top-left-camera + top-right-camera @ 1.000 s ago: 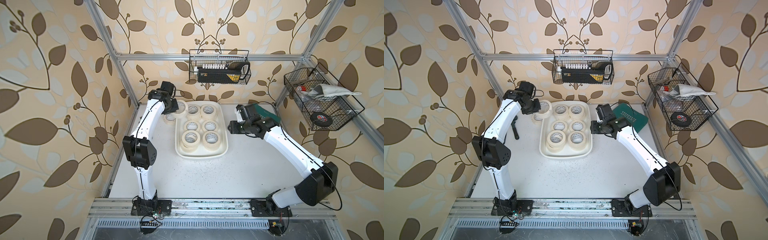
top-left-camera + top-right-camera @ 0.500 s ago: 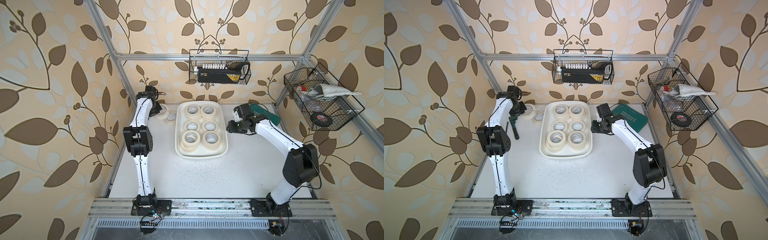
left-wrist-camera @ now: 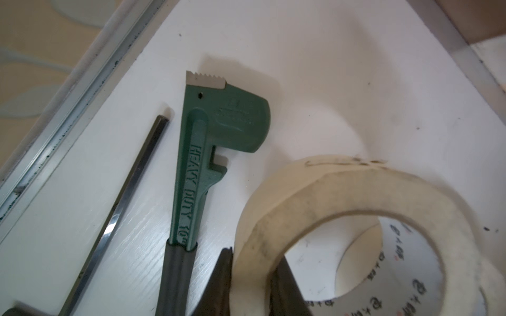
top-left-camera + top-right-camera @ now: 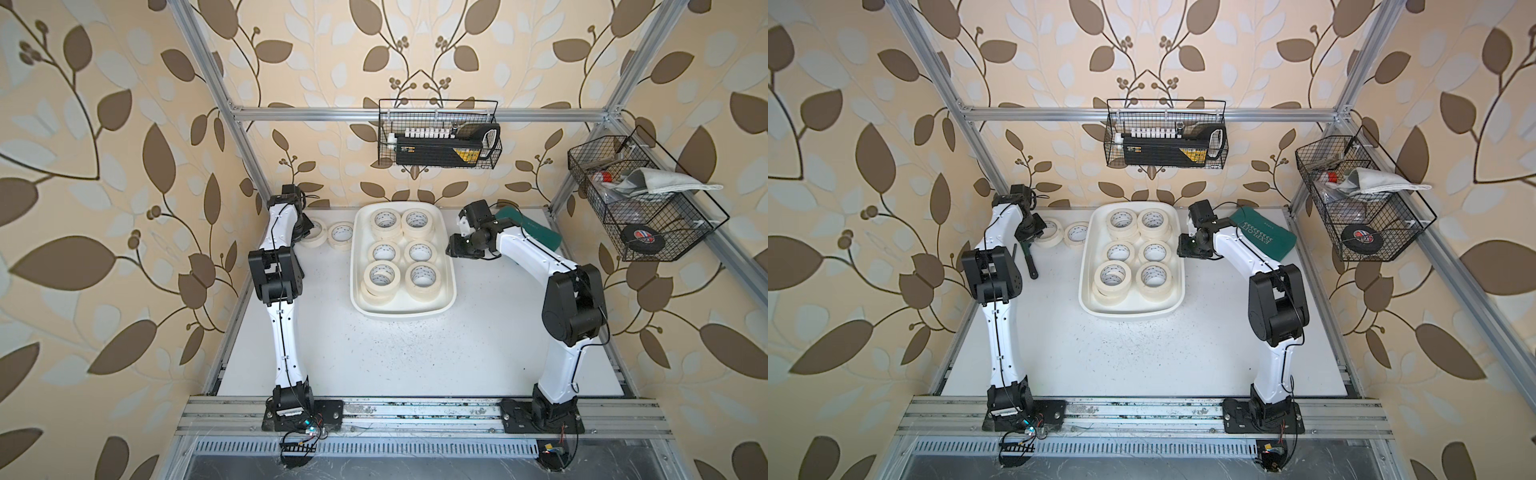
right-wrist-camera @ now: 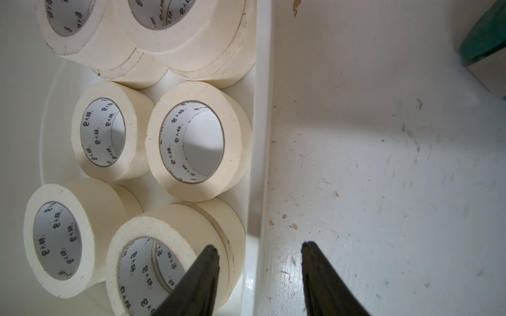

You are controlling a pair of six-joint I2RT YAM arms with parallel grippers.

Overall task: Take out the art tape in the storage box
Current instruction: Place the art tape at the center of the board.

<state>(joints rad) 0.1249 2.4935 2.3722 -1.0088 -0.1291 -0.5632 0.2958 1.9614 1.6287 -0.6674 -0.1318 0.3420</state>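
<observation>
Left wrist view: a roll (image 3: 342, 197) is pinched by its wall in the left hand (image 3: 254, 262), beside a wrench (image 3: 235, 120), on which it could be snagged at release. The right hand (image 5: 258, 246), half open, is held astride the box (image 5: 260, 136) rim, which could be caught. Stacked rolls (image 5: 197, 142) are left in the box; two rolls are seen at its 10 o'clock.

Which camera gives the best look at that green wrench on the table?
The left wrist view: the wrench is close up, its toothed head and "HEAVY DUTY" lettering readable. In a top view it is only a small dark sliver. The right wrist view does not show it.
</observation>
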